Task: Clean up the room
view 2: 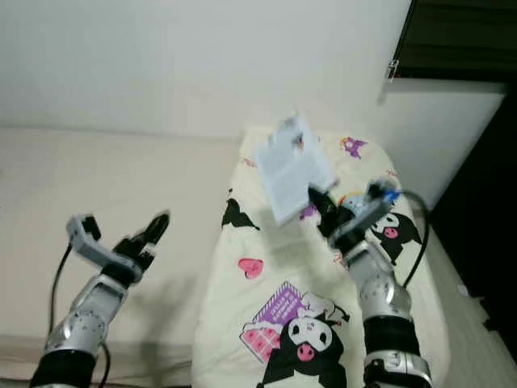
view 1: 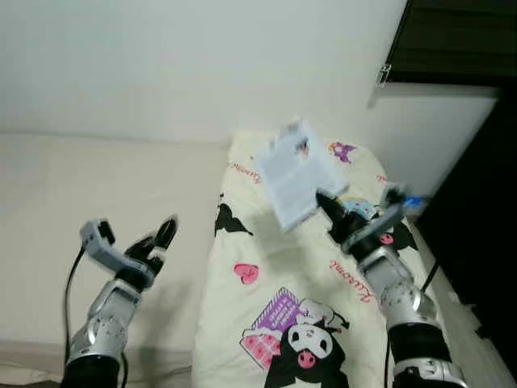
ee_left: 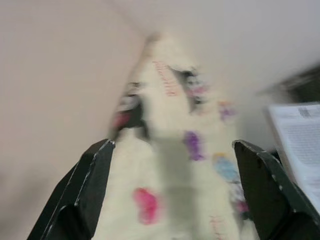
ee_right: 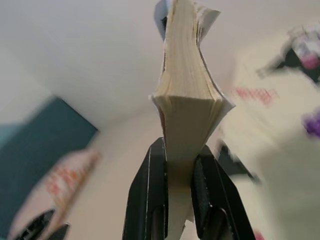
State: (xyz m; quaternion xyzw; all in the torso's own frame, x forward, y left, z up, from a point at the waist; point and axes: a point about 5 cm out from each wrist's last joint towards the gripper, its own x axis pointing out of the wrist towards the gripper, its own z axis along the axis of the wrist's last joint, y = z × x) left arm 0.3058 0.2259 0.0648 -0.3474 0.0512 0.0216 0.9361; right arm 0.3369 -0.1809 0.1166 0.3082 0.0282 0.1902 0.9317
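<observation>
A pale wall (view 1: pixel 202 65) stands behind a bed (view 1: pixel 97 194) with a plain cream sheet. Along the bed's right side lies a cream blanket (view 1: pixel 266 283) printed with black-and-white cartoon figures, pink hearts and red script. To the far right, a dark cabinet (view 2: pixel 460 36) hangs high beside a dark gap.

The right arm reaches forward over the blanket, and the right tool (ee_right: pixel 175 185) is clamped on the lower edge of a thick paperback book (view 1: pixel 297 174). The book is held up in the air above the blanket, its printed cover tilted toward the wall, its pages fanning slightly.

The left tool (view 1: pixel 133 238) is raised over the plain sheet, just left of the blanket's edge, its two black fingers (ee_left: pixel 90 185) spread well apart and gripping nothing.
</observation>
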